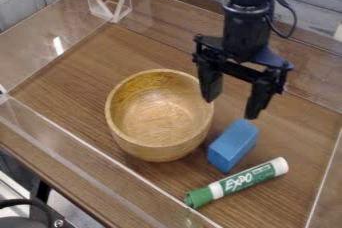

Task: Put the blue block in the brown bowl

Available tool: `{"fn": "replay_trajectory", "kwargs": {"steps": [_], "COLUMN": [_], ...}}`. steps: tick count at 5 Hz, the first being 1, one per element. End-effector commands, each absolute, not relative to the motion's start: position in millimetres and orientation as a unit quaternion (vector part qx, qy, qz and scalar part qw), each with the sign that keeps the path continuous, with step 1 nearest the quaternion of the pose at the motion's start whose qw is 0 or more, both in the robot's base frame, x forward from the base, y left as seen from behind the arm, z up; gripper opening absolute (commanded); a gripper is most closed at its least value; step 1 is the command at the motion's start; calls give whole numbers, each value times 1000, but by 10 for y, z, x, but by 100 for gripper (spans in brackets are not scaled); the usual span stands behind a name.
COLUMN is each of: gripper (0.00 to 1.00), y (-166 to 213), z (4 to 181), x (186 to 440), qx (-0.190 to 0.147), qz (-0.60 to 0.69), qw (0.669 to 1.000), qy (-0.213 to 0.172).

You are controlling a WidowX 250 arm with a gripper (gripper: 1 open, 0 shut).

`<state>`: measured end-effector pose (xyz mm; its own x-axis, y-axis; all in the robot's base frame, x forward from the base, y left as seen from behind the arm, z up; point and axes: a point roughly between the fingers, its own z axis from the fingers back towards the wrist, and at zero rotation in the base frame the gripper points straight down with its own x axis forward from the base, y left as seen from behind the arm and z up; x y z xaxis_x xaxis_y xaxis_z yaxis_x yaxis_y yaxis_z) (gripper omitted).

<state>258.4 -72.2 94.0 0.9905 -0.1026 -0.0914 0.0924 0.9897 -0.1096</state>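
Note:
The blue block (233, 145) lies on the wooden table to the right of the brown bowl (159, 113), close to its rim. The bowl sits upright with nothing inside. My black gripper (235, 94) hangs open just above and slightly behind the block, fingers pointing down with nothing between them. Its left finger (211, 83) is over the bowl's right rim and its right finger (258, 100) is beyond the block's far end.
A green-and-white Expo marker (237, 182) lies in front of the block near the table's front edge. Clear plastic walls (54, 42) surround the wooden surface. A small clear stand (107, 2) sits at the back left corner.

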Motion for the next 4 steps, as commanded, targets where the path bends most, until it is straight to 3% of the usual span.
{"fn": "replay_trajectory", "kwargs": {"steps": [1, 4], "gripper": [100, 100], "y": [-786, -873], "z": [1055, 896], "x": [2604, 2555], "qx": [-61, -68], "qz": [-68, -103], "qw": [996, 992], "qy": [18, 26]}}
